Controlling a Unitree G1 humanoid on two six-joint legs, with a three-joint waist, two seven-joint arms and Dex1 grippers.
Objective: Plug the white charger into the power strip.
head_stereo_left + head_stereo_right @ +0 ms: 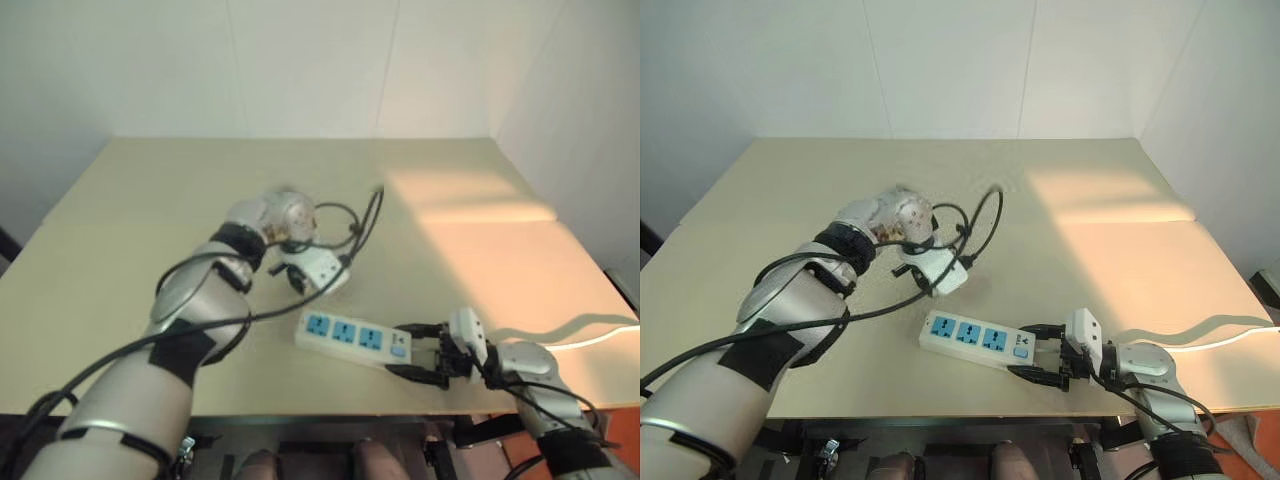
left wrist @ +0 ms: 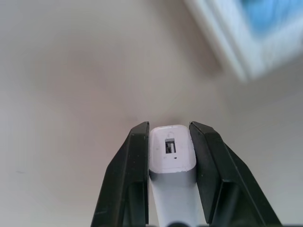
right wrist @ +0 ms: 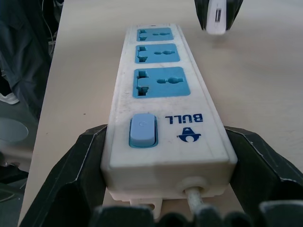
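1. Head view: power strip point(image 1: 353, 339) lies flat near the table's point(image 1: 480, 240) front edge, its switch end clamped by the right gripper point(image 1: 425, 354).
2. Left wrist view: left gripper point(image 2: 169, 144) pinches the white charger point(image 2: 171, 152).
3. Right wrist view: charger hangs clear beyond the strip's far end.

The room is bright. A warm patch of light falls on the far right part of the table point(image 1: 470, 195). Soft shadows lie under the power strip point(image 1: 352, 337). In the left wrist view the strip is blurry, but the white charger point(image 2: 171, 151) looks sharp. Nothing glares.
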